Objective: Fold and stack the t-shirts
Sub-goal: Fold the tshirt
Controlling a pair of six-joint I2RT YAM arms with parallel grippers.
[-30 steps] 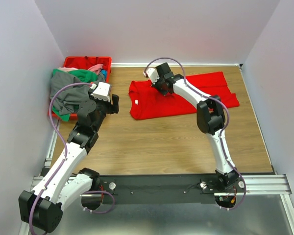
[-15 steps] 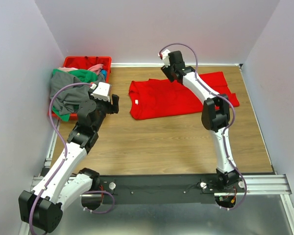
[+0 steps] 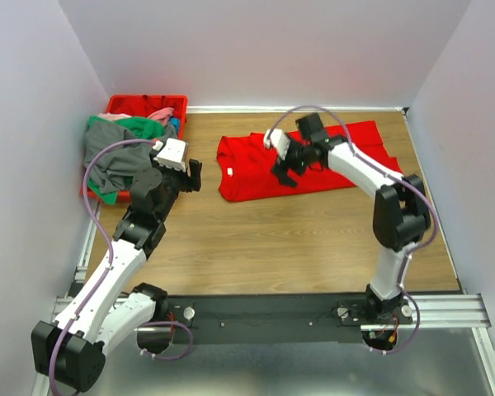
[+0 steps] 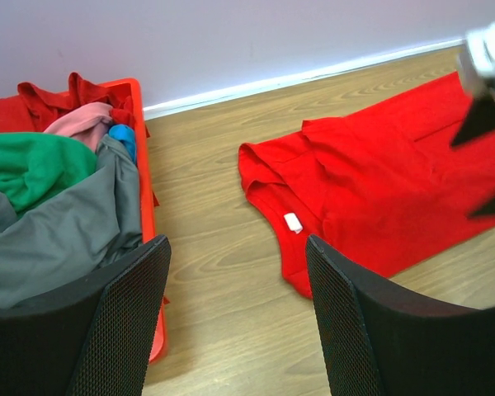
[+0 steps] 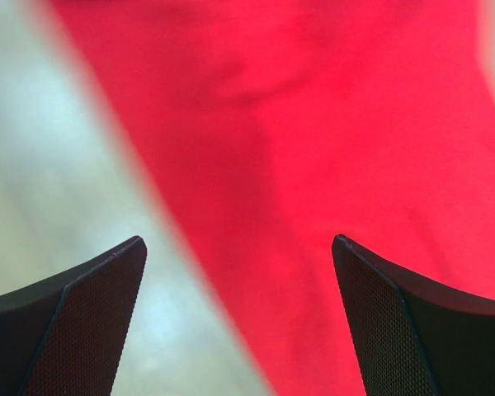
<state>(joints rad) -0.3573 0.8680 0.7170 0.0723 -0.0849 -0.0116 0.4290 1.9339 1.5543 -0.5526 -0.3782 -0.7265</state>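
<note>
A bright red t-shirt lies spread flat on the wooden table, its white neck label facing my left arm. My right gripper hovers over the shirt's front-left part, open and holding nothing. In the blurred right wrist view the red cloth fills the space beyond the open gripper. My left gripper stands open left of the shirt, over bare wood. Grey, green and pink t-shirts are heaped at the back left.
A red plastic crate in the back-left corner holds the heap, and green cloth hangs over its near rim. Walls close in the table at the back and on both sides. Bare wood lies between the shirt and the arm bases.
My right gripper has opened, lifted off the shirt's far-left part, swung to the back and come forward over the shirt's front. The left arm has not moved.
</note>
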